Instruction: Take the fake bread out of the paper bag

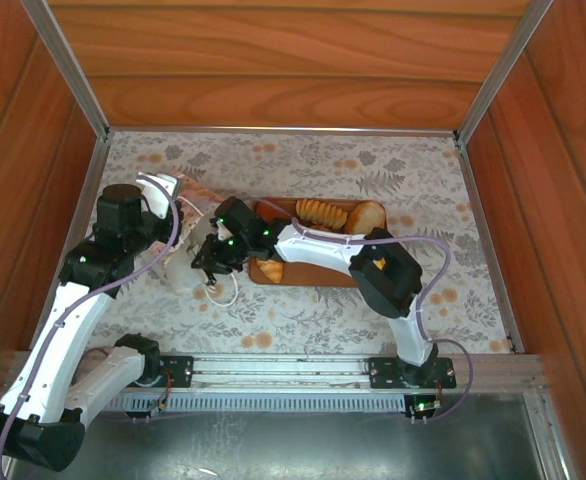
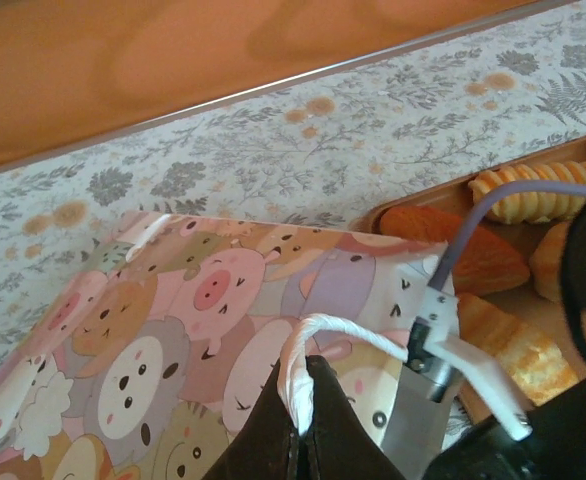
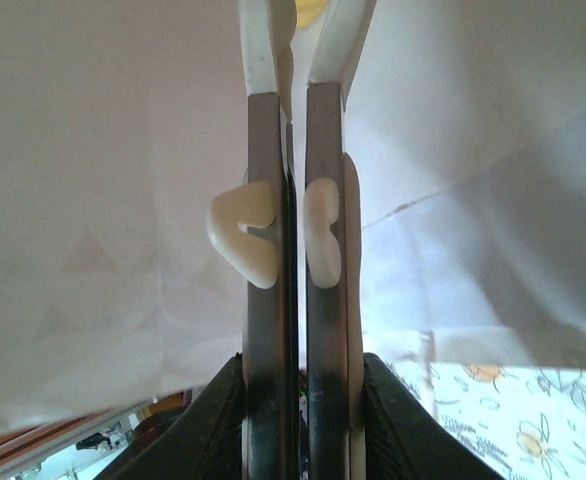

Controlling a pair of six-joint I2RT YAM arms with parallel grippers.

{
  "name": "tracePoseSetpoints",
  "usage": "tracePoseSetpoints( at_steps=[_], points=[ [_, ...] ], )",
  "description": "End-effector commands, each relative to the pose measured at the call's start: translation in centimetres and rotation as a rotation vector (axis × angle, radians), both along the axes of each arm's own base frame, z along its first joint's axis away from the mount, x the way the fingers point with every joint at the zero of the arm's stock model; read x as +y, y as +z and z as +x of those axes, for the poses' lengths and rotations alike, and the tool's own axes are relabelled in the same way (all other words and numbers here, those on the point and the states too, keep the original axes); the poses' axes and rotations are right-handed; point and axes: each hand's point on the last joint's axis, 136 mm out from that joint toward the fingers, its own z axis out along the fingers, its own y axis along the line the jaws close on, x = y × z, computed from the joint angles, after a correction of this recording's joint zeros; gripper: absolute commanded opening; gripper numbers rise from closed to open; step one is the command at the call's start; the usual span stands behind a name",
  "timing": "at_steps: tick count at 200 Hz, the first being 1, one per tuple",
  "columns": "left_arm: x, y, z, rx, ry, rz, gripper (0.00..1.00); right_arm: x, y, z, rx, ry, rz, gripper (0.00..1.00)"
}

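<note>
Left gripper (image 2: 303, 412) clamps the cord handle (image 2: 345, 332) of the paper bag (image 2: 193, 320). The right gripper (image 3: 301, 40) is deep between the bag's white walls, fingers nearly together, and we cannot tell if they grip. Several pieces of fake bread (image 2: 453, 250) lie on the tray (image 1: 318, 270) just beside; any left are hidden inside. Floral tablecloth (image 2: 273, 150), wooden walls (image 1: 273, 60) all round.

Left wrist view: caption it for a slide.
Left gripper pinches the white cord handle of an animal-print paper bag beside golden toy pastries on a brown tray.

Paper bag (image 2: 173, 330): matt printed paper, twisted cord handle (image 2: 323, 325). Walls (image 1: 273, 60): varnished wood. Frame rails (image 1: 303, 372): bare metal. Fake bread (image 1: 320, 212): smooth, slight sheen.
</note>
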Motion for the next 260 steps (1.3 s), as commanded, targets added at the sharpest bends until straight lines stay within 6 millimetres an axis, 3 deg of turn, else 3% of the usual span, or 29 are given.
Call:
tracePoseSetpoints(
  at_steps=[1,41,58,99,182,260],
  points=[
    [0.2,0.3,0.3,-0.009,0.015,0.009,0.00,-0.5,2.3,-0.2,-0.032,0.013,0.038,0.28],
    [-0.1,0.4,0.3,-0.002,0.006,-0.004,0.00,-2.1,1.6,-0.7,-0.027,-0.002,-0.002,0.29],
    [-0.3,0.7,0.3,-0.008,-0.002,-0.013,0.00,-2.1,1.0,-0.7,-0.005,-0.012,-0.007,0.36],
    [-1.3,1.3,-0.1,-0.011,-0.050,-0.051,0.00,-0.9,2.1,0.4,-0.030,-0.012,0.015,0.42],
    [-2.6,2.0,0.3,0.005,-0.077,-0.119,0.00,0.3,0.0,2.7,-0.065,-0.090,-0.029,0.42],
    [-3.3,2.9,0.5,-0.016,-0.095,-0.141,0.00,1.6,0.5,4.0,-0.090,-0.120,0.033,0.43]
  ],
)
